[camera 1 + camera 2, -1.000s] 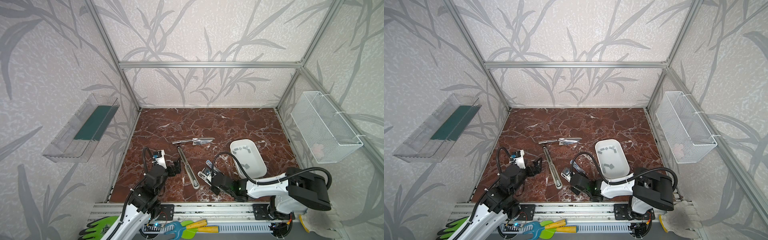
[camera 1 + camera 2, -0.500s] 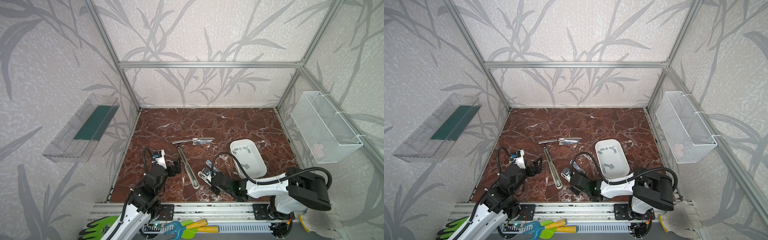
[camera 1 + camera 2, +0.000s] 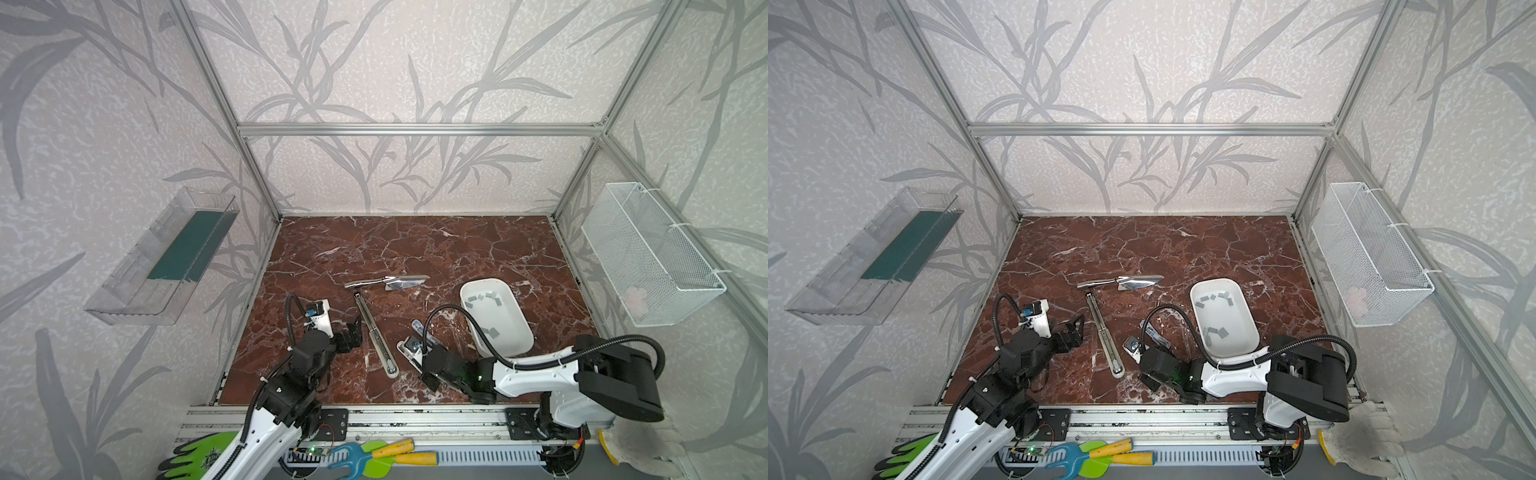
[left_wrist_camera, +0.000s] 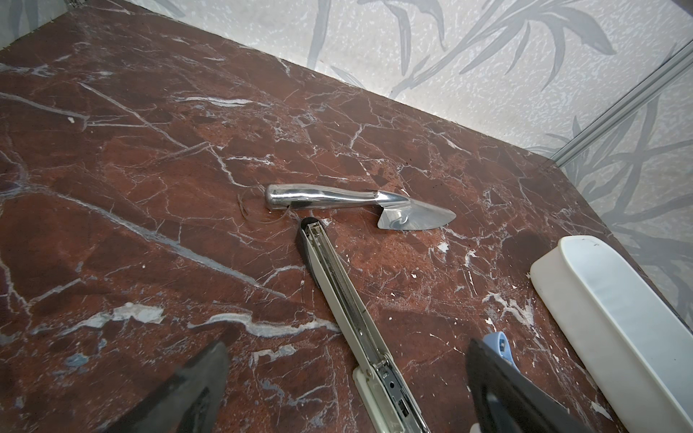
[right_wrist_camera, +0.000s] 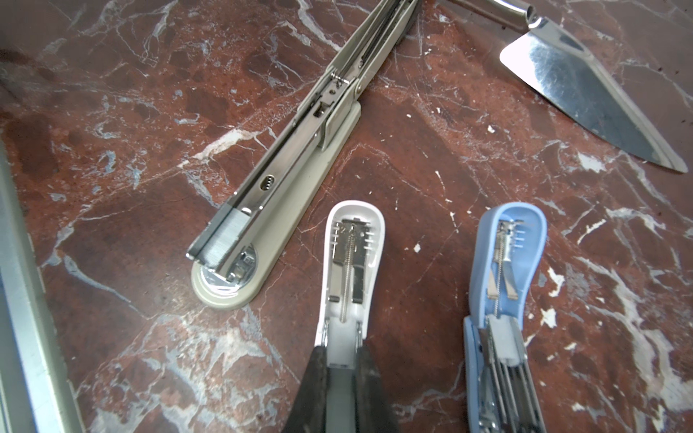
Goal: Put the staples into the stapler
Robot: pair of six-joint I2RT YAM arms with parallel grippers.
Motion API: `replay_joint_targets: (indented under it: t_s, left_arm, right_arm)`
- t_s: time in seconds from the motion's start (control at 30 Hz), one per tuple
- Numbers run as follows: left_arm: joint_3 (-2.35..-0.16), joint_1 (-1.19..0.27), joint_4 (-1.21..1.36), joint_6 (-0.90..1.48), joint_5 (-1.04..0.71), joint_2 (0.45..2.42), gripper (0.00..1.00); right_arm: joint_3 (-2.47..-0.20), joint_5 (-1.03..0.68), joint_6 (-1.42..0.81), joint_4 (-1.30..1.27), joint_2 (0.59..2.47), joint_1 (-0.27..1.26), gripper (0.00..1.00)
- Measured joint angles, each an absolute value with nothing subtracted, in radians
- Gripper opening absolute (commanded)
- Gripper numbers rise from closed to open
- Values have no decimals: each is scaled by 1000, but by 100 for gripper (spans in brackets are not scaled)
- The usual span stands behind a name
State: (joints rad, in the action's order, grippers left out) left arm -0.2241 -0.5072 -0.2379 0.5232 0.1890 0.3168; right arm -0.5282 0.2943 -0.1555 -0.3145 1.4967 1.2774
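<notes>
**A:** Right claw?

**B:** The right gripper (image 5: 340,360) is clamped on the white stapler (image 5: 352,262), on the grey part behind its flipped-open lid. The stapler lies on the marble floor (image 3: 415,249) with its spring showing.

**A:** Left claw?

**B:** The left gripper (image 3: 351,334) has its jaws wide apart and holds nothing. It sits raised above the table, just beside the long beige stapler (image 3: 374,332). They don't touch.

**A:** Staples?

**B:** Most of the staples (image 3: 484,297) are loose grey strips in the white tray (image 3: 509,324) on the right. There is one cluster at its far end and a few strips nearer the arms. One more strip (image 5: 227,236) sits in the long stapler's open channel, at the end above the round anvil plate.

**A:** Anything else down there?

**B:** A blue stapler (image 5: 502,270), also opened, lies beside the white one without touching it. A shiny metal trowel (image 3: 386,282) lies just beyond the long stapler's far end.
</notes>
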Motion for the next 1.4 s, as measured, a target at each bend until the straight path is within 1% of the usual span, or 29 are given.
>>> replay_joint_targets:
  t_s: [0.47, 1.4]
  left_arm:
    - [-224, -507, -238, 523, 189, 317, 99]
    - [-224, -507, -232, 523, 189, 317, 99]
  right_arm:
    - [-528, 294, -156, -313, 1465, 1284, 8]
    - [-528, 298, -165, -317, 1494, 1284, 7]
